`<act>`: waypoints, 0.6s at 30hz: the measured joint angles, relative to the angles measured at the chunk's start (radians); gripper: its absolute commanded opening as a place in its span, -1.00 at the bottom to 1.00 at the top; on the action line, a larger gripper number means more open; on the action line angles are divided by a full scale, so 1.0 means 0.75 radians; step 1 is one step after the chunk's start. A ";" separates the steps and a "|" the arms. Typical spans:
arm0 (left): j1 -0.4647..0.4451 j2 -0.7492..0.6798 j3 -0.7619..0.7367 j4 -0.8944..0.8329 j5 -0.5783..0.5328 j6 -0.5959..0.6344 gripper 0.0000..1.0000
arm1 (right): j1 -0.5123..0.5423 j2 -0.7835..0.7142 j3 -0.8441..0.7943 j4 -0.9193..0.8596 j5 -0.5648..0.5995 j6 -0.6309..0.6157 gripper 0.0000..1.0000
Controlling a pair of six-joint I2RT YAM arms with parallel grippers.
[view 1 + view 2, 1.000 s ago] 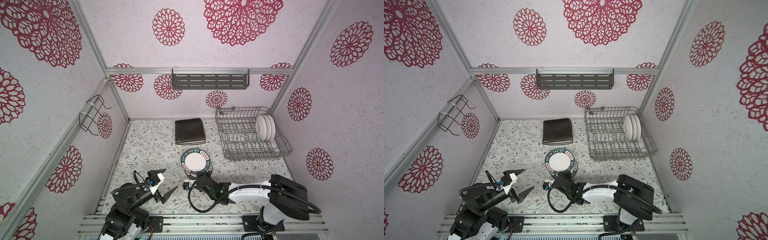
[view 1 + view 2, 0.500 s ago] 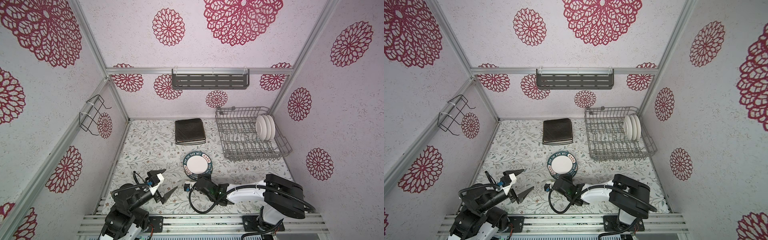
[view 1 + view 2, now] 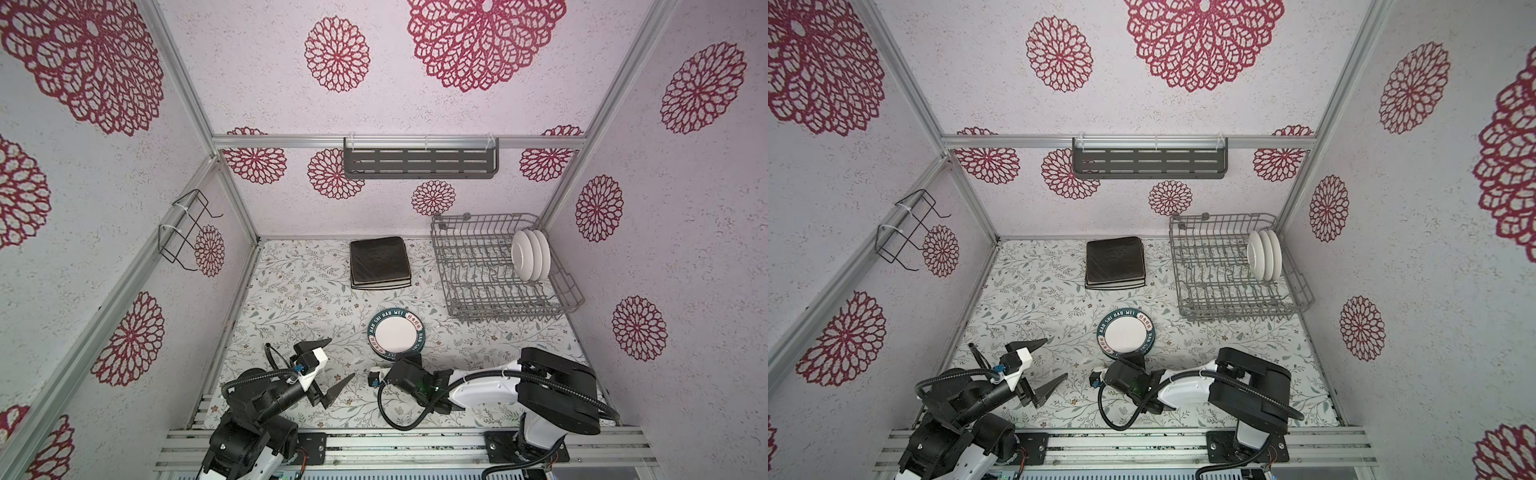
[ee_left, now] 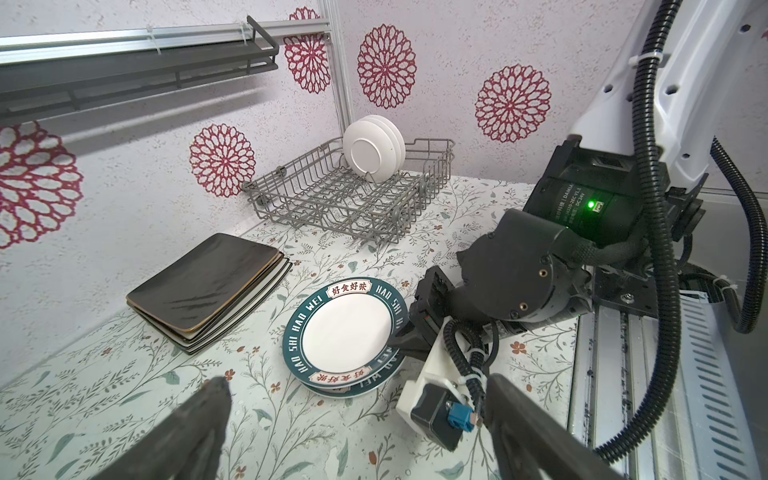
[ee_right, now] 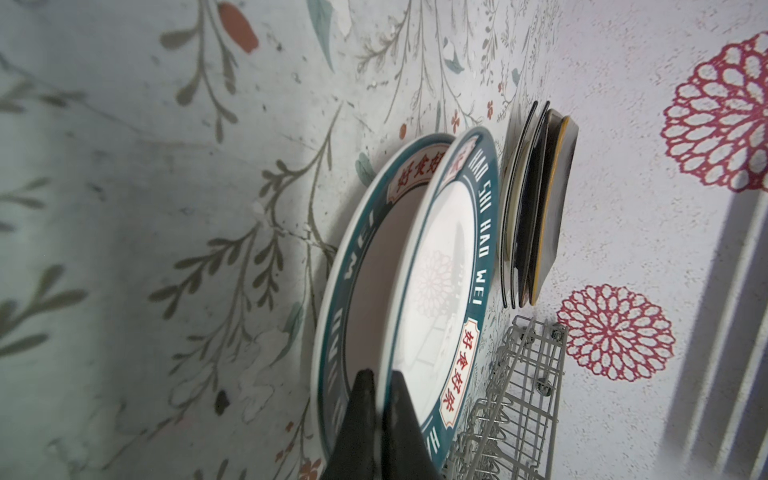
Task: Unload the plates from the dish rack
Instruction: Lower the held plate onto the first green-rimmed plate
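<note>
The grey wire dish rack (image 3: 570, 300) (image 3: 1304, 300) (image 4: 432, 183) stands at the back right. Three white round plates (image 3: 530, 259) (image 3: 1262, 259) (image 4: 372, 149) stand upright in it. A round plate with a teal printed rim (image 3: 397, 334) (image 3: 1125, 332) (image 4: 345, 328) (image 5: 440, 270) lies tilted on a matching plate (image 4: 353, 384) (image 5: 357, 257) on the table. My right gripper (image 3: 409, 358) (image 3: 1136, 357) (image 4: 399, 338) (image 5: 380, 382) is shut on its near rim. My left gripper (image 3: 342, 357) (image 3: 1056, 357) (image 4: 355, 382) is open and empty at the front left.
A stack of black and cream plates (image 3: 379, 259) (image 3: 1115, 259) (image 4: 203, 286) (image 5: 544, 208) lies at the back middle of the floral table. A dark slotted shelf (image 3: 419, 164) hangs on the back wall. A black wire holder (image 3: 185, 230) hangs on the left wall.
The right gripper has drawn slightly toward the front and lowered the printed plate onto the matching plate. The left arm has not moved.
</note>
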 measured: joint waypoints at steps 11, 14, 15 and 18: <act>0.000 0.000 0.000 0.000 0.000 0.000 0.95 | 0.006 0.014 0.000 -0.004 0.015 0.020 -1.00; 0.000 0.000 0.000 0.000 0.000 0.000 0.95 | 0.007 0.014 0.000 -0.004 0.015 0.023 -0.97; 0.000 0.000 0.000 0.000 0.000 0.000 0.95 | 0.007 0.014 0.000 -0.004 0.015 0.023 -0.94; 0.000 -0.001 0.000 0.000 0.000 0.000 0.95 | 0.009 0.019 0.000 -0.004 0.020 0.023 -0.88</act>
